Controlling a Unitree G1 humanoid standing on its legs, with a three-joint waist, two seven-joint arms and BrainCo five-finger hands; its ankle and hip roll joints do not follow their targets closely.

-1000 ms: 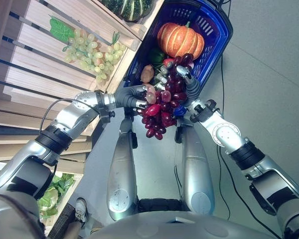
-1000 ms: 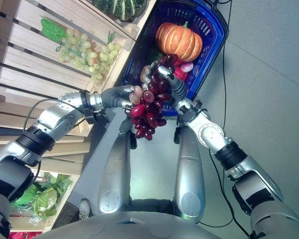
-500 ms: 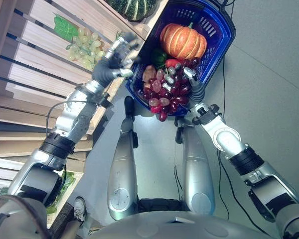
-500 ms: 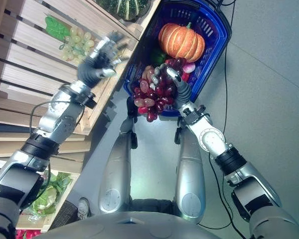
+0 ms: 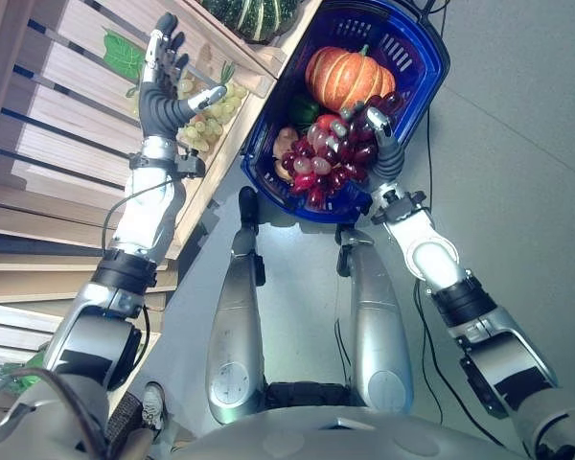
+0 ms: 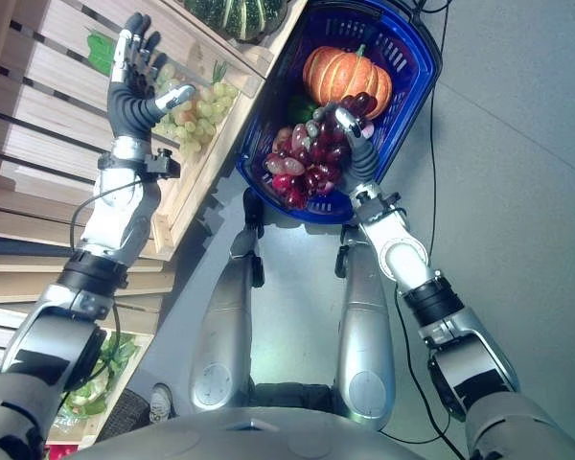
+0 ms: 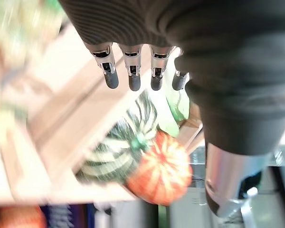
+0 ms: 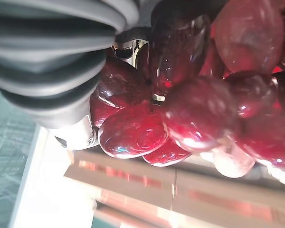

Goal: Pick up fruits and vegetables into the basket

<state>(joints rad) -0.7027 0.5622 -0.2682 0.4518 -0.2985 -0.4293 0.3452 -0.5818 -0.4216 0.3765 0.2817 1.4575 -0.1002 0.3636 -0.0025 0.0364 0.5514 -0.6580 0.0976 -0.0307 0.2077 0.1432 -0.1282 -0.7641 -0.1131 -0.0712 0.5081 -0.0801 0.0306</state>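
A bunch of red grapes hangs low inside the blue basket, and my right hand is shut on it from the right. Up close the red grapes press against that hand's fingers. An orange pumpkin and a green pepper lie in the basket behind them. My left hand is raised over the wooden shelf, open with straight fingers, holding nothing. It hovers just left of a bunch of green grapes lying on the slats.
A striped green squash sits on the shelf's upper ledge beside the basket; it also appears as the squash next to the pumpkin. Leafy greens lie on a lower shelf. Grey floor lies to the right.
My left hand let go of the red grapes and swung up to the shelf by the green grapes. My right hand carried the red bunch forward into the basket.
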